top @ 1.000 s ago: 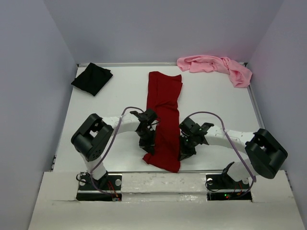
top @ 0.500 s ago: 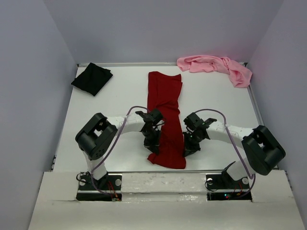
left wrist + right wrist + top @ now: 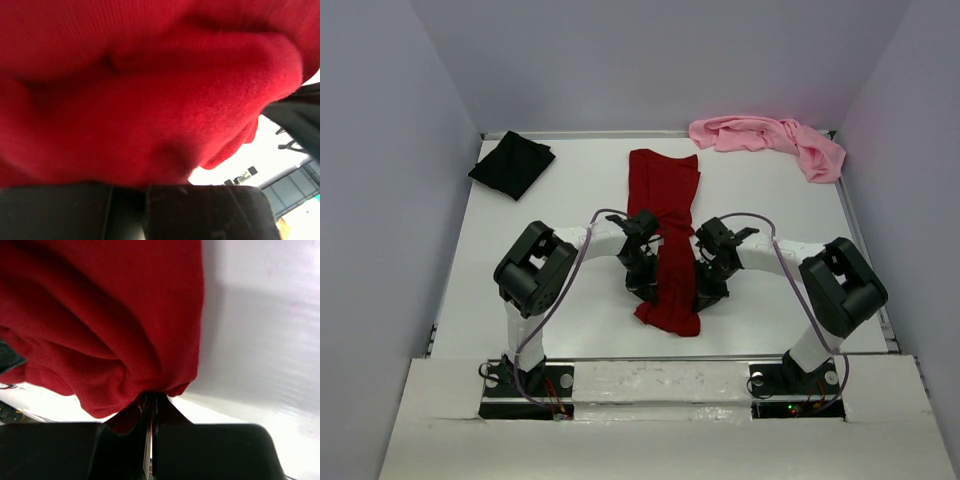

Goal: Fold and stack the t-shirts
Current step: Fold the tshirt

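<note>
Red shirt (image 3: 665,195) lies in a long strip on the table (image 3: 560,210), near end bunched between left gripper (image 3: 642,285) and right gripper (image 3: 707,292) — black shirt (image 3: 512,165) far-left, pink shirt (image 3: 770,138) far-right. Left wrist: fingers (image 3: 200,212) clamped on its cloth. Right wrist — fingers (image 3: 210,450) pinch a fold

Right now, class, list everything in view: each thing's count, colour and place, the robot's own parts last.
dark red t-shirt: one, dark red, long strip down the table's middle, near end held by both grippers
black t-shirt: one, black, folded, far left corner
pink t-shirt: one, light pink, crumpled, far right corner
table: one, white, under all three shirts
left gripper: one, black, shut on the red shirt's near left edge
right gripper: one, black, shut on its near right edge
</note>
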You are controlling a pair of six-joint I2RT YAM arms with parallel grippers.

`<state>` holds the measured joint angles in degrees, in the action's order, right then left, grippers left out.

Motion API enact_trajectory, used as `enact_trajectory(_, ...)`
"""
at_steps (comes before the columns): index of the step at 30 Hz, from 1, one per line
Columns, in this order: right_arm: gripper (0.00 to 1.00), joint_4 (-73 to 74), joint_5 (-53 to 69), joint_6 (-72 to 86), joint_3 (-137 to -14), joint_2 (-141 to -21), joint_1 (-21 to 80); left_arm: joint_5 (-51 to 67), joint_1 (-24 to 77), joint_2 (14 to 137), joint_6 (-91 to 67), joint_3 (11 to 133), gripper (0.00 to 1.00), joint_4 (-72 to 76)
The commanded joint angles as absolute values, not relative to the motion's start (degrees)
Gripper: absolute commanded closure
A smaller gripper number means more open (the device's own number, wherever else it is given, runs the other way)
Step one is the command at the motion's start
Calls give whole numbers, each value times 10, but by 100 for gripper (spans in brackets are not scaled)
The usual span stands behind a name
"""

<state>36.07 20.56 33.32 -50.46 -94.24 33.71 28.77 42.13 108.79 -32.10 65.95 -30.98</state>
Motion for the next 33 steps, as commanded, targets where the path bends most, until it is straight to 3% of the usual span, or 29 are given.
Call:
enact_trajectory(1,100,354,197,306,-544,-976,315,207,392,1142,-267,687,100,-286)
enact_trajectory(17,100,368,212,269,-721,-1112,250,176,324,1262,-191,845,100,-349)
enact_trajectory(33,100,467,225,262,-628,-971,250,213,339,1090,-193,708,100,-397)
